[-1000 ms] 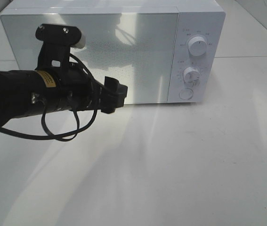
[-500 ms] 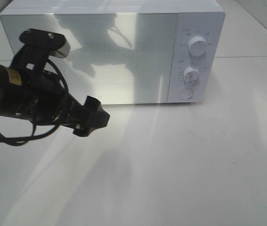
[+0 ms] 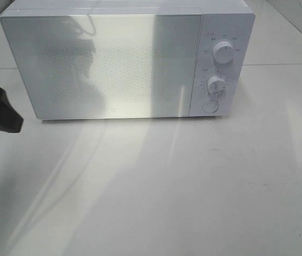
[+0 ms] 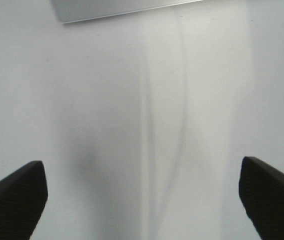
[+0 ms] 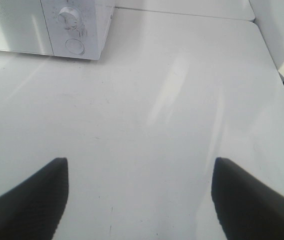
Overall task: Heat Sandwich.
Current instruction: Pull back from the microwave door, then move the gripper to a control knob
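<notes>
Open table point(image 3: 193, 186) before microwave point(image 3: 113, 64) (L claw point(image 3: 4, 112) aside)

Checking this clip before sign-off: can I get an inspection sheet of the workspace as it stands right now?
Surface: white table, glossy, with glare streaks.
Job's things: white microwave, door closed; upper knob, lower knob and round button on its right panel; sandwich not seen in any view.
Clutter: nothing seen.
Grippers: left gripper, jaws wide apart, empty, over the table by the microwave's front left; right gripper, jaws apart, empty, over the table off the microwave's front right.
Cables: nothing seen.
Surroundings: pale wall past the table's right edge.
</notes>
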